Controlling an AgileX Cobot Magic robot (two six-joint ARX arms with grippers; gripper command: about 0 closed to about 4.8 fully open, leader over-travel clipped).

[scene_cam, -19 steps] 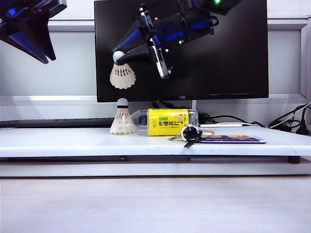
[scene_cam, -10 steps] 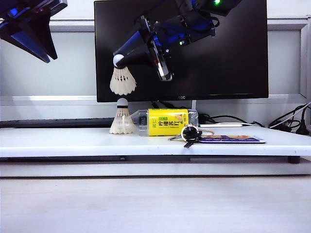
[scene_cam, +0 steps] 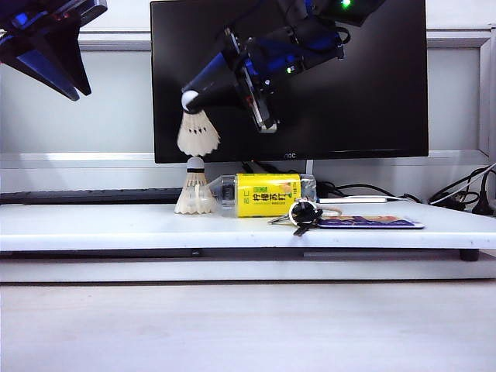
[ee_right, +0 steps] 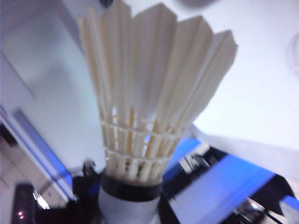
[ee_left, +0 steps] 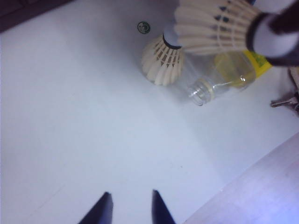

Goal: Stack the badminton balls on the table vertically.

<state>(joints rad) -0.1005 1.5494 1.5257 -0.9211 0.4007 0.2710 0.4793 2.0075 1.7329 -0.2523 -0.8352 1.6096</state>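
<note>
the right end effector (scene_cam: 188, 101), clenched on the upper shuttlecock (scene_cam: 198, 133), is lowering it nearly onto the standing shuttlecock (scene_cam: 195, 192) directly beneath, stacking imminent, while the left end effector (ee_left: 130, 207) is hanging released over the desk (scene_cam: 116, 225).

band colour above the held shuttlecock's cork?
Black, on the held shuttlecock; clearest in the right wrist view.

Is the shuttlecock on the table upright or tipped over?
Upright. The lower shuttlecock stands on its feather skirt on the table, cork tip up, beside the lying bottle.
</note>
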